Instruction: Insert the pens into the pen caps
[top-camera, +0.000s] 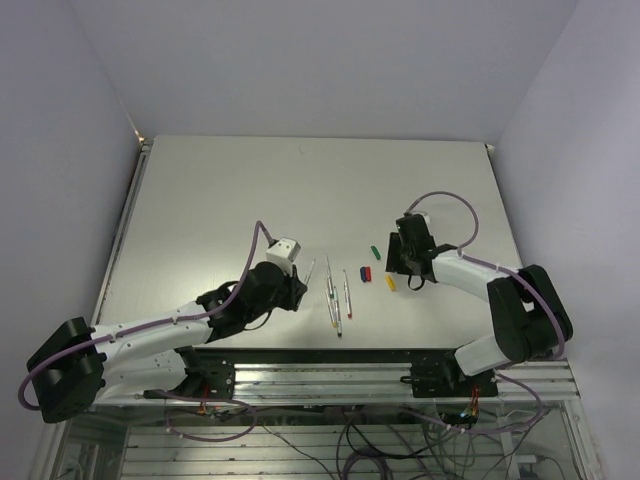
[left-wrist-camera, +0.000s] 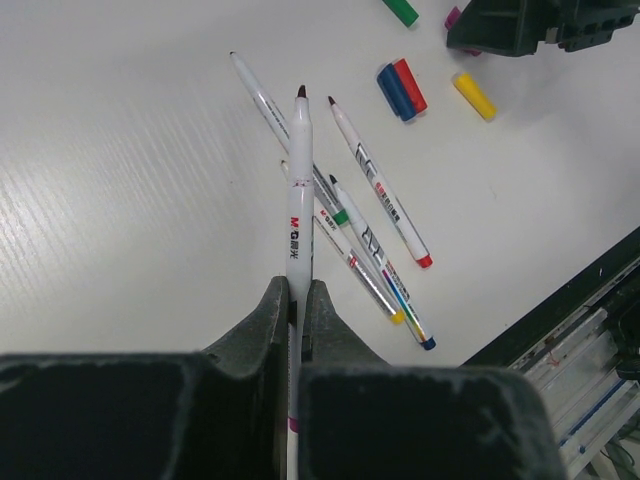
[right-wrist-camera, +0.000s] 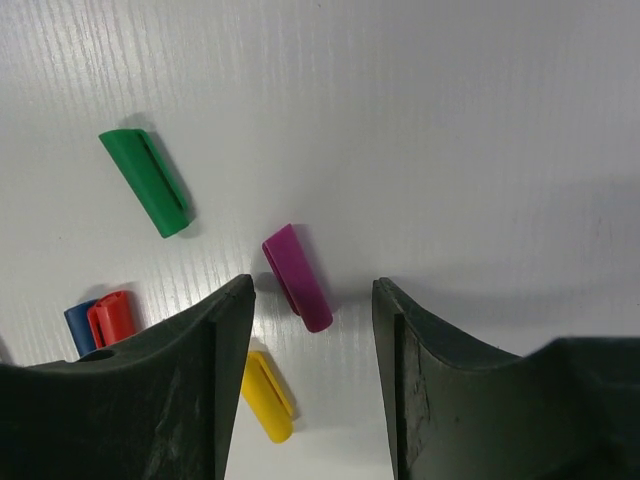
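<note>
Currently the left gripper (left-wrist-camera: 298, 298) pinches one pen (left-wrist-camera: 300, 190) near its tail, and the right gripper (right-wrist-camera: 314, 290) hovers with jaws spread over the purple cap (right-wrist-camera: 297, 277), which lies flat on the table (right-wrist-camera: 450, 120). To my eye, the right should close squarely across the cap's sides and leave its mouth free for the pen tip.

Our left gripper (left-wrist-camera: 297, 310) pinches a white pen (left-wrist-camera: 299, 220), its dark tip pointing away from us. Beyond, we see four more pens (left-wrist-camera: 380, 190) strewn across the white table (left-wrist-camera: 120, 200). Farther off lie a blue cap (left-wrist-camera: 392, 93) touching a red cap (left-wrist-camera: 410, 85), a yellow cap (left-wrist-camera: 473, 96) and a green cap (left-wrist-camera: 401, 10).
</note>
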